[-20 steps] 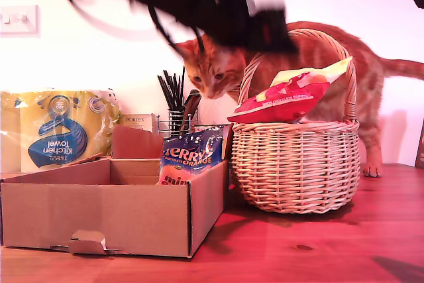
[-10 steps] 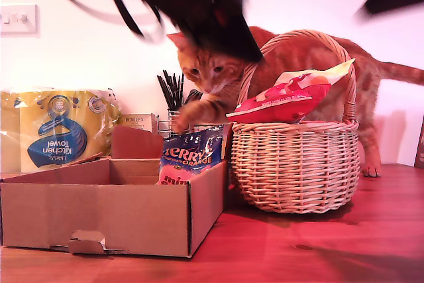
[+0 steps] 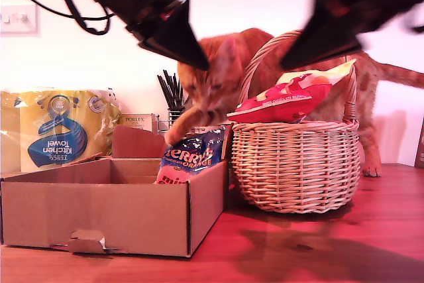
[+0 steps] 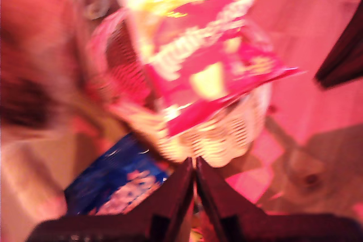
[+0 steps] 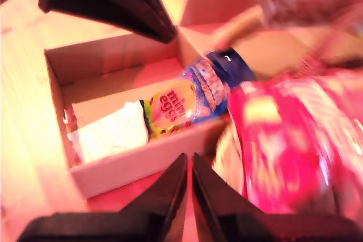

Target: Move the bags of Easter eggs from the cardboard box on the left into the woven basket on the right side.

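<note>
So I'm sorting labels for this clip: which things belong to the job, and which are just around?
Job: cardboard box; blue bag leaning in it; cream bag lying in it; red bag on the woven basket.

Around: cat; kitchen towel pack; holder of black sticks.

A strong pink-red cast tints every view. The exterior view is bright, the wall washed out, soft shadows lying on the table (image 3: 318, 250) under the woven basket (image 3: 295, 167). One arm (image 3: 351, 4) is smeared by motion. Both wrist views are heavily blurred; the red bag (image 4: 210, 66) beyond my first gripper (image 4: 195, 168) glares yellow-white.
</note>
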